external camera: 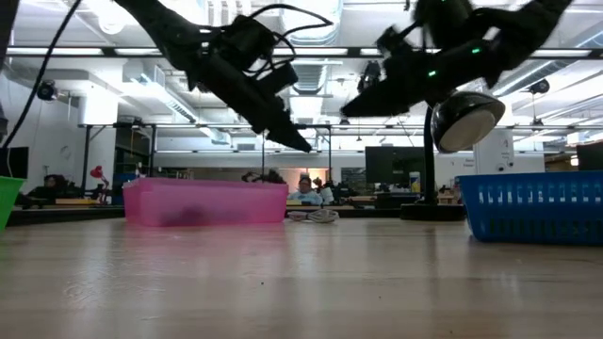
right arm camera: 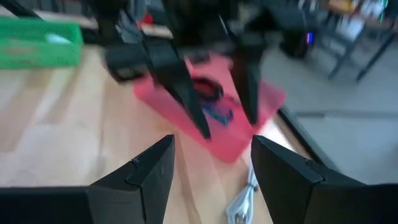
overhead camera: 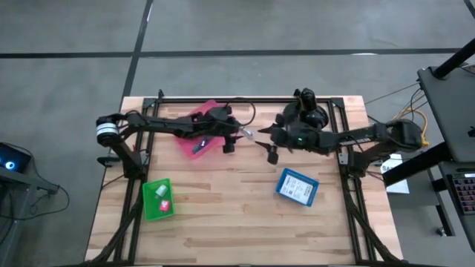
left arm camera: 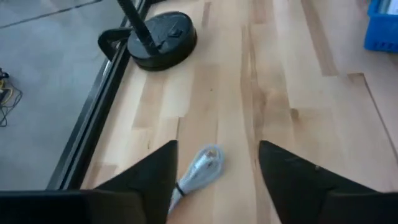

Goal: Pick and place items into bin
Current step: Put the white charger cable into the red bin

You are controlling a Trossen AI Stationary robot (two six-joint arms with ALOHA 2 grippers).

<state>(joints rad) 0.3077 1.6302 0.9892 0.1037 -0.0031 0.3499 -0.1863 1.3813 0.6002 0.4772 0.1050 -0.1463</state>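
Black desk lamp beyond white cable

I see the black domed desk lamp at the wooden table's far edge, people seated in the room beyond the table
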